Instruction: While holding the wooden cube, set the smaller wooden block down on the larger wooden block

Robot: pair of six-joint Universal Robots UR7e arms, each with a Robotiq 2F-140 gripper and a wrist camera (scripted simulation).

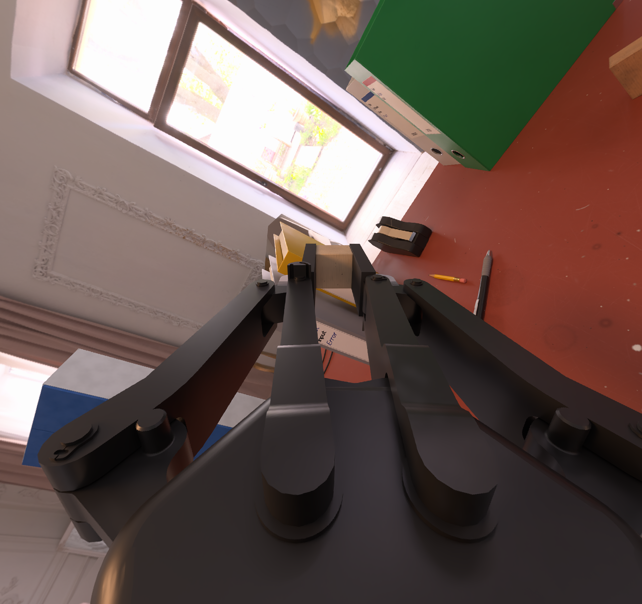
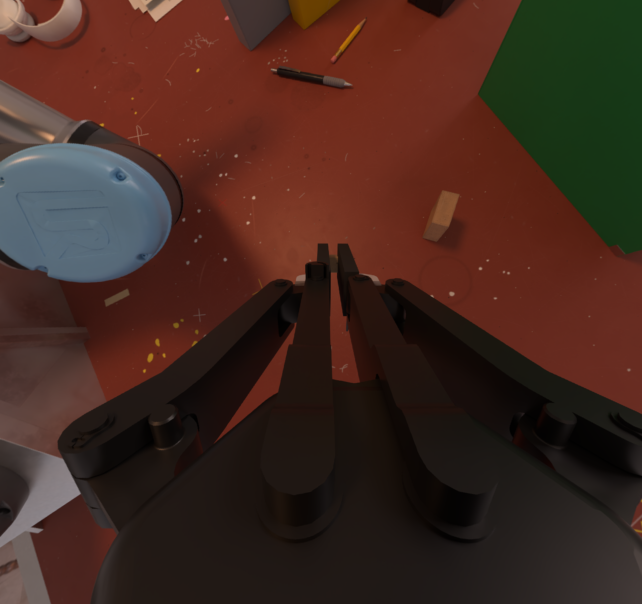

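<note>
Two grippers are at work, and each is clamped on something. Our left gripper (image 1: 333,264) is raised and tilted toward the window, its jaws shut on the wooden cube (image 1: 334,267), which sits square between the pads. Our right gripper (image 2: 332,257) points down at the red table (image 2: 278,177) with its jaws nearly together; a pale sliver (image 2: 333,259) shows in the narrow gap, and we judge this to be the smaller wooden block held edge-on, though too little shows to be certain. The larger wooden block (image 2: 440,217) lies on the table ahead and to the right of that gripper, near the green binder (image 2: 573,101) but apart from it. We judge the step in hand to be the carry: the small piece is held and not yet placed. The next move calls for bringing the right gripper over the larger block, squaring the held piece to its broad top face, lowering until they touch, and only then opening. The left gripper must hold its grip throughout. In the left wrist view the larger block is cut off at the right edge, so its full outline is not available there. The held piece's size and orientation cannot be made out. A pen (image 2: 311,77) and a pencil (image 2: 349,40) lie farther off, outside the likely path.
</note>
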